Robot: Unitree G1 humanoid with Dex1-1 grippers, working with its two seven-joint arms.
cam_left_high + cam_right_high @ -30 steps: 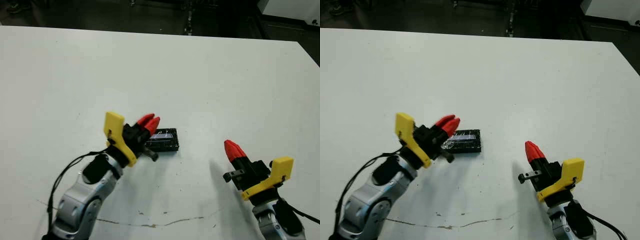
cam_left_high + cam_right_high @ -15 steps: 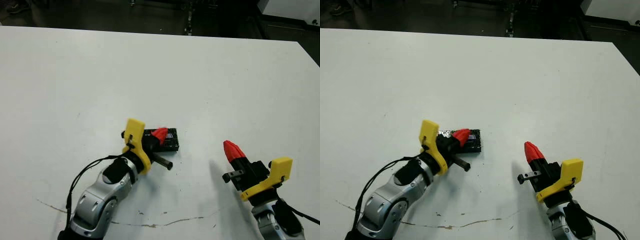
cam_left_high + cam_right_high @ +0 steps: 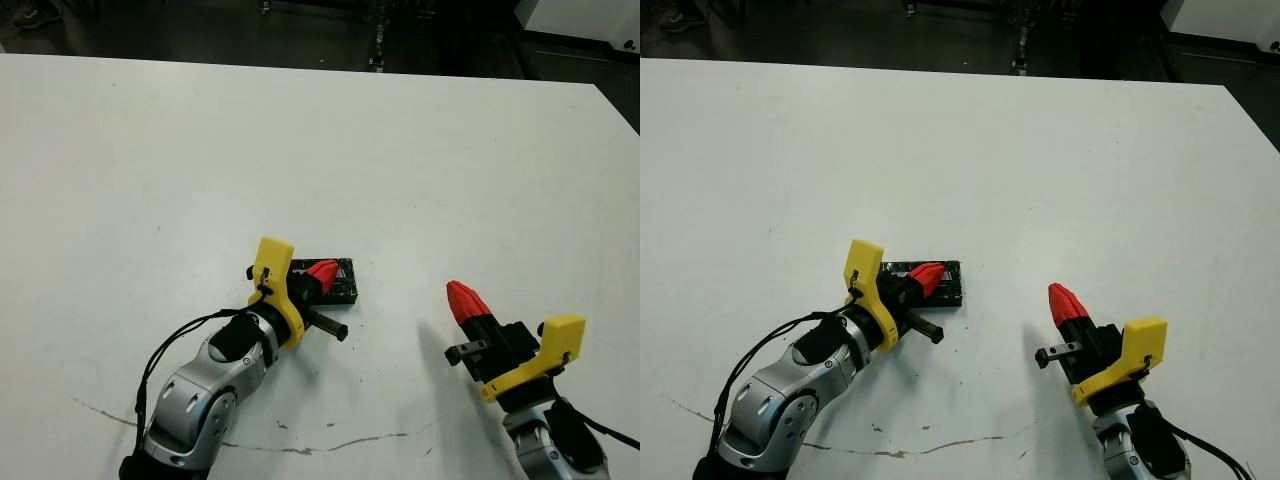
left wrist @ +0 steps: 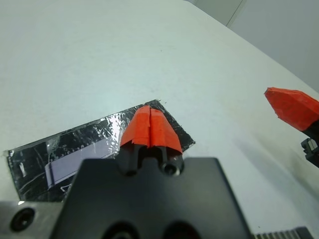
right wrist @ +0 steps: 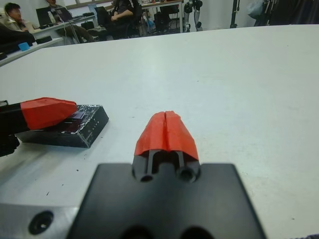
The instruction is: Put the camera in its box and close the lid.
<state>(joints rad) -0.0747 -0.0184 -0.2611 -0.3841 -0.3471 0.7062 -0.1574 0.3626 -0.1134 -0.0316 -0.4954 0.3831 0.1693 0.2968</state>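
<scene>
Both eye views look steeply down from the head over the tabletop (image 3: 420, 150) toward its far edge. Each wrist view sits low, close along its own claw. All four share the lid (image 5: 75, 125).

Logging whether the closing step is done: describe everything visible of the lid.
The lid is a flat black rectangular slab with a shiny, silver-speckled top bearing a pale strip. It lies flat on the closed box, whose dark sides show beneath it, on the white table. The left end effector, fingers shut, is over its top and looks to press on it. The right end effector is apart.
</scene>
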